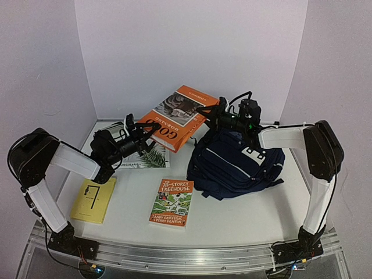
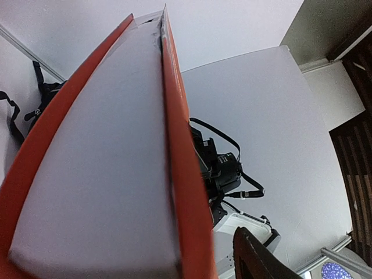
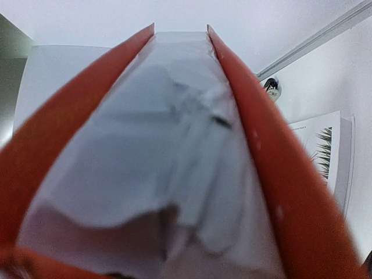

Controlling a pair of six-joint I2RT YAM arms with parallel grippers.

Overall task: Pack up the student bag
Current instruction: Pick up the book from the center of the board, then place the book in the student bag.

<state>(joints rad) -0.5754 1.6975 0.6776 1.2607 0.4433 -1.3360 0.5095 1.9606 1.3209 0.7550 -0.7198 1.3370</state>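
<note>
- Step in hand, as I read it: the orange book (image 1: pixel 177 116) is being held up, tilted, just left of the student bag (image 1: pixel 235 165).
- The bag is lying on the table right of centre, under the right arm.
- The right gripper (image 1: pixel 216 116) is clamping the book's bag-side edge.
- The left gripper (image 1: pixel 150 131) is sitting at the opposite edge; can't tell if it's gripping.
- Next move is probably calling for an open bag mouth; none is showing.

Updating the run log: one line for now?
orange book: raised, tilted | right pincer: gripping its right end | left pincer: at its left end | student bag: on table
</note>
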